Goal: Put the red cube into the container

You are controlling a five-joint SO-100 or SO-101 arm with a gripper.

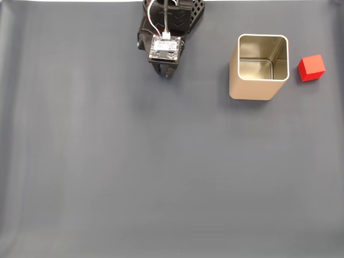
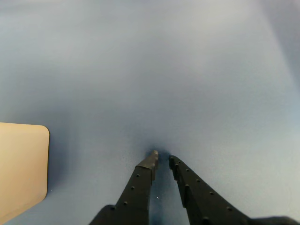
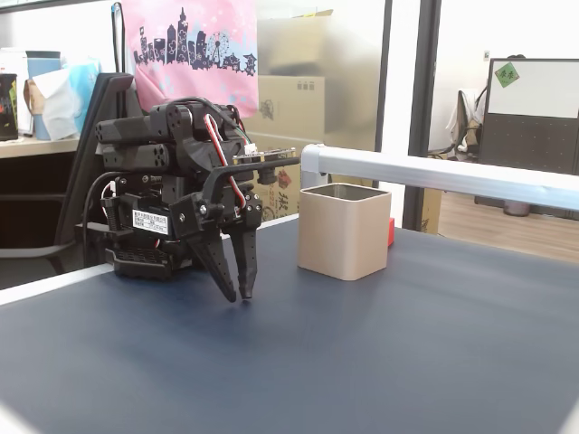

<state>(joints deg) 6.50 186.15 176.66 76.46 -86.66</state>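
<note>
The red cube sits on the dark mat just right of the container in a fixed view. The container is an upright cream tin with an open top and a shiny inside. From the side, the container hides all but a red sliver of the cube. My gripper hangs at the mat's far edge, well left of the tin, pointing down, its jaws nearly together with nothing between them. In the wrist view the gripper hovers over bare mat, and the container shows at the left edge.
The arm's base stands at the far edge of the dark blue mat. A white metal bar crosses above the table behind the tin in a fixed view. Office clutter lies beyond the table.
</note>
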